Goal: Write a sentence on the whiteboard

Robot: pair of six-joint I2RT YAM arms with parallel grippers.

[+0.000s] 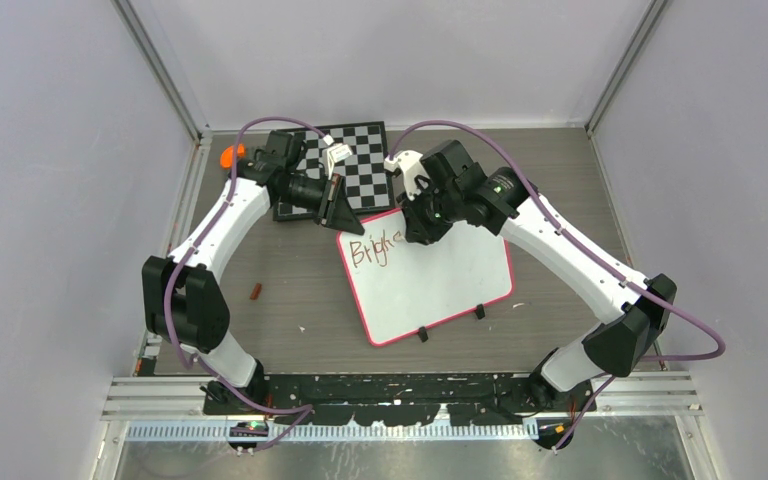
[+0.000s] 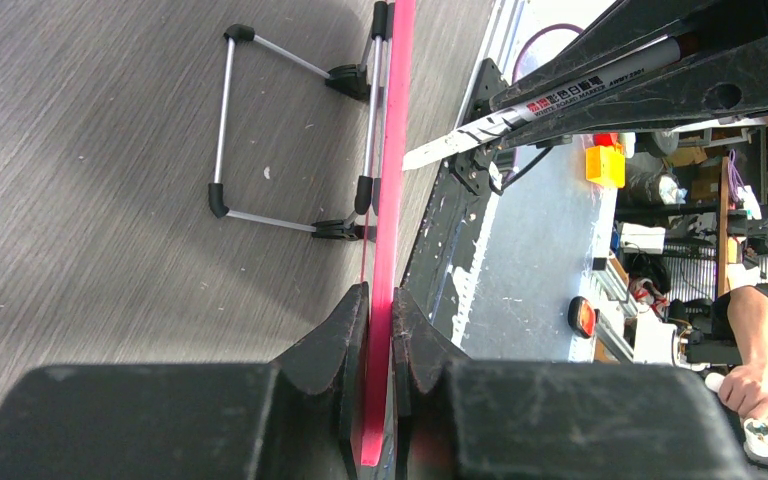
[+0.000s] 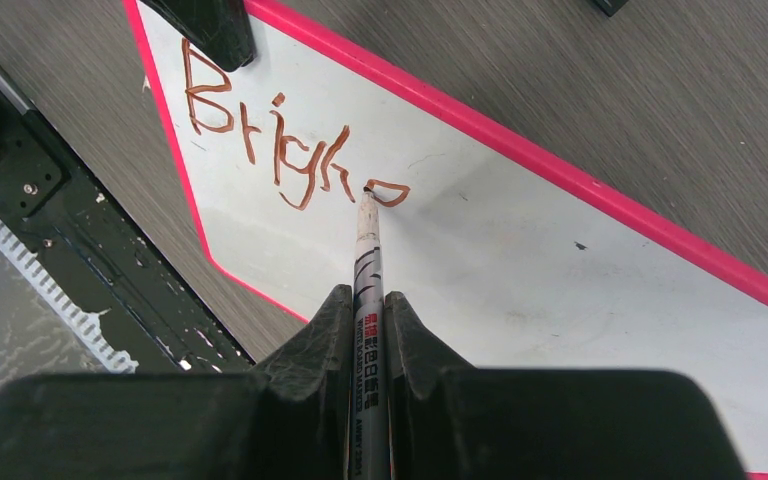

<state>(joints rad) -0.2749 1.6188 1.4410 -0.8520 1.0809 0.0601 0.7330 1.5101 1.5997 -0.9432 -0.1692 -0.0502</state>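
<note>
Top external view: the left pincer [image 1: 338, 212] is clamped on the upper left corner of the flat white rectangular whiteboard with a thin pink-red rim [image 1: 440, 285]. In the left wrist view that rim sits pinched between both fingers. A black-and-white checkered board [image 1: 360, 165] lies just behind this pincer on the grey wood-grain desk [image 1: 290, 275]. The thin reddish-brown handwritten word [image 3: 282, 150] starts beside the left pincer and reads "Brigh" plus a further loop. The right pincer [image 3: 368, 298] is closed around a white barrel marker with black print [image 3: 367, 240], which points straight ahead of it. The marker's tip touches the last letter.
</note>
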